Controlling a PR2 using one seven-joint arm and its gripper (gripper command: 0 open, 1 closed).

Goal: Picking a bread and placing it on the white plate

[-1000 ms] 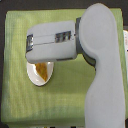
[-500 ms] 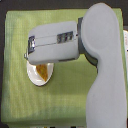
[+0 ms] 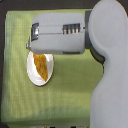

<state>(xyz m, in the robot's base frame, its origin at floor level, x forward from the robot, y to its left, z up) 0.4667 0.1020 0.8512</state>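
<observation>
Exterior view, looking down on the scene. My arm (image 3: 107, 65) enters from the exterior view's right as a broad grey column, and my forearm (image 3: 62, 35) extends across the upper half of the frame toward the exterior view's left. My gripper (image 3: 31, 40) sits at the far left end of the forearm, above the upper edge of the white plate (image 3: 33, 76); only a small dark and light cluster of parts shows there, too blurred to resolve the fingers, so I cannot tell whether they are apart or together, or whether they hold anything.

The white plate rests on a green cloth (image 3: 20, 100) that covers the tabletop. Its upper portion is hidden beneath my forearm. The bread (image 3: 41, 66) lies on the plate, a golden-orange elongated form running diagonally, its upper end disappearing under my forearm and its lower end pointing toward the plate's bottom rim.

The cloth's surface shows a fine woven texture; darker ground borders it at the frame's edges.
</observation>
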